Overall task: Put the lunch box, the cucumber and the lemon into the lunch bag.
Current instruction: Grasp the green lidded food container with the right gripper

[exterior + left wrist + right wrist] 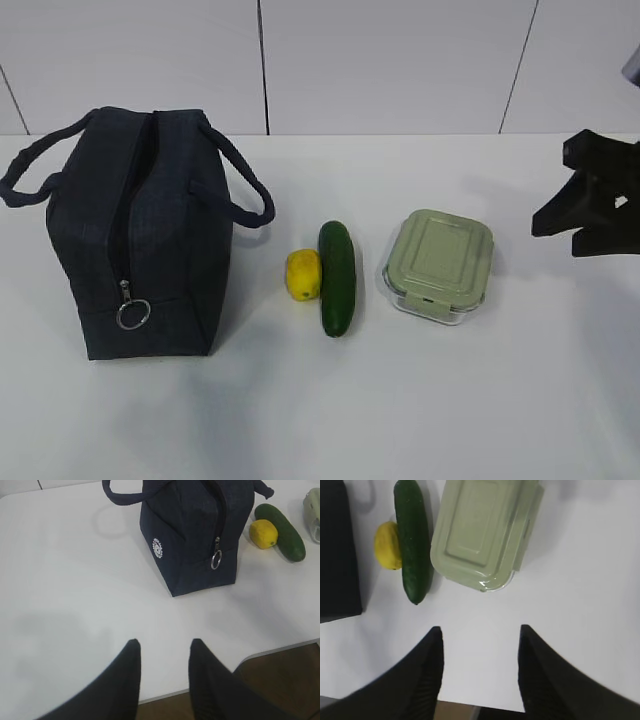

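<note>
You see the left arm idle and the right arm moving, both jaws apart, nothing held.
Lunch bag (140, 235) stands zipped on the worktop (450, 400); lemon (303, 274) touches cucumber (337, 277), lunch box (439, 264) just right of them.

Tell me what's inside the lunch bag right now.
Cannot be seen: the lunch bag looks zipped, ring pull low at its end. The lemon, cucumber and lunch box lie outside on the table.

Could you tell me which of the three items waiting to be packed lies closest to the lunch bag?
The lemon: small, yellow and oval, it lies nearest the lunch bag. The cucumber lies just beyond it, and the lunch box is farthest.
</note>
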Robot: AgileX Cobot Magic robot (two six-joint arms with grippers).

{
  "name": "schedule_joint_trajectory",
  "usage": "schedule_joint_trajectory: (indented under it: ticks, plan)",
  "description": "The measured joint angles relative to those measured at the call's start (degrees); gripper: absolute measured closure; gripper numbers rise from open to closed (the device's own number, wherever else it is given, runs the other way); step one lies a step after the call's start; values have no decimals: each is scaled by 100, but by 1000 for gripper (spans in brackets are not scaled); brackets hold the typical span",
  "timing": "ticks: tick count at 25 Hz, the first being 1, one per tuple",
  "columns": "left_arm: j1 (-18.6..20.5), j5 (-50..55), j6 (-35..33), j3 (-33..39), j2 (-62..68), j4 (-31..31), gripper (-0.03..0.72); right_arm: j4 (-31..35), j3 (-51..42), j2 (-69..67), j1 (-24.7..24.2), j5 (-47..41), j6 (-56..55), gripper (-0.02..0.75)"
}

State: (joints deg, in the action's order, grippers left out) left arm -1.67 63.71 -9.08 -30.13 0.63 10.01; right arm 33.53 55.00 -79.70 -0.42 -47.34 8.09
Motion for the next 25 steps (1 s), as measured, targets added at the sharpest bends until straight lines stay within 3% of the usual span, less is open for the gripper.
schedule_joint_trajectory:
  ticks: [7,15,21,25]
  plan:
    - [0,0,0,0,0,0,452,1962,24,-635,-594,-636,1425,374]
    - [0,0,0,0,0,0,452,2611,37,-1185,-1066,-1103,2396,374]
    - [0,0,0,0,0,0,452,3519,37,-1624,-1656,-1725,3486,374]
    - [0,0,0,0,0,2,452,3684,37,-2089,-1860,-1926,3989,374]
